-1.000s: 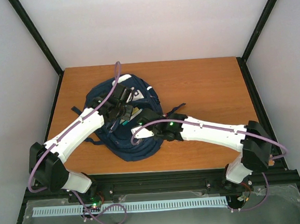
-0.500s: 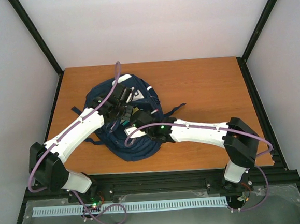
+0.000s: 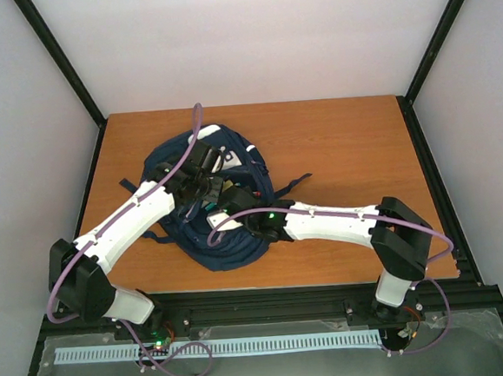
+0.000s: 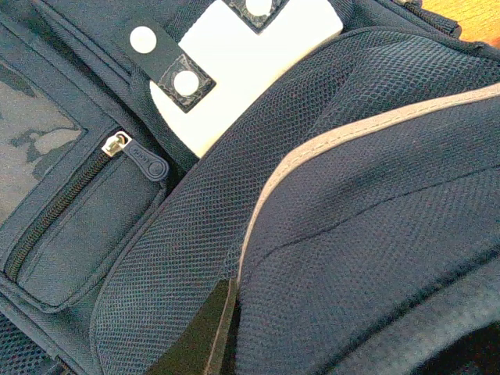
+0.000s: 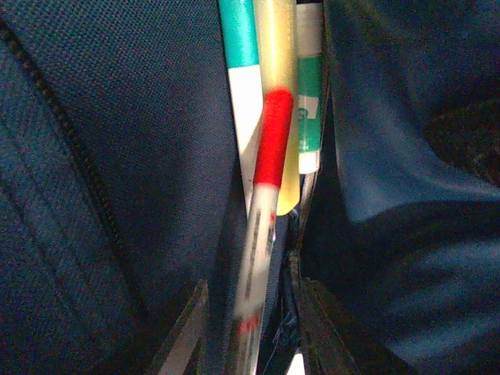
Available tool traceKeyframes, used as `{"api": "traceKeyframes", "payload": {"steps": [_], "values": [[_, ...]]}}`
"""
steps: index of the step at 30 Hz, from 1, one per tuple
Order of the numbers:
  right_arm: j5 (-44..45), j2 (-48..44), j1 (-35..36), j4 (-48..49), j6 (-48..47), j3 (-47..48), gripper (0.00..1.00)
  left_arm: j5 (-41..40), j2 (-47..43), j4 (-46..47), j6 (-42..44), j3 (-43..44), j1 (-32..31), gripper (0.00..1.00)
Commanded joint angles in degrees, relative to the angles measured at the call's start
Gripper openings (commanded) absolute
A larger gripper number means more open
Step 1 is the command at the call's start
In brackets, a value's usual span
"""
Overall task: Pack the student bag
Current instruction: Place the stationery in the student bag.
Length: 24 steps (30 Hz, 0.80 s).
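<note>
wooden table [image 3: 344,146] bears the student bag [image 3: 230,246] on its left half. since a second ago the right arm has reached further over the bag, elbow raised, and the right gripper [image 5: 250,320] has parted around a red-banded pen [image 5: 271,148] (blurred) in the bag's opening. the left gripper [image 3: 199,185] stays clenched on the bag's fabric.

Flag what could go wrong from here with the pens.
The red-and-white pen is blurred between the parted fingers of the right tool; it may snag on the narrow opening of the student bag instead of dropping in. The left tool pinches only the edge of the flap; a slip could close the gap.
</note>
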Motion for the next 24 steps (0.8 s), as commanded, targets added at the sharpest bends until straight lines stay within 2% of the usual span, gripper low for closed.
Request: {"api": "traceKeyframes", "payload": {"steps": [1, 7, 15, 19, 24], "values": [[-0.9, -4.0, 0.7, -3.1, 3.6, -0.6, 0.34, 0.2, 0.2, 0.6, -0.9, 2.8, 0.1, 0.09], [-5.9, -7.4, 0.5, -11.4, 11.4, 1.9, 0.38, 0.2, 0.4, 0.6, -0.9, 2.8, 0.1, 0.09], [-8.9, -10.5, -1.1, -14.4, 16.7, 1.6, 0.38, -0.1, 0.5, 0.5, -0.9, 2.8, 0.1, 0.09], [-12.9, -14.3, -3.3, -17.0, 20.7, 0.0, 0.38, 0.0, 0.7, 0.5, -0.9, 2.8, 0.1, 0.1], [-18.4, -20.1, -8.3, -21.0, 24.7, -3.8, 0.44, 0.3, 0.6, 0.5, -0.8, 2.9, 0.1, 0.1]]}}
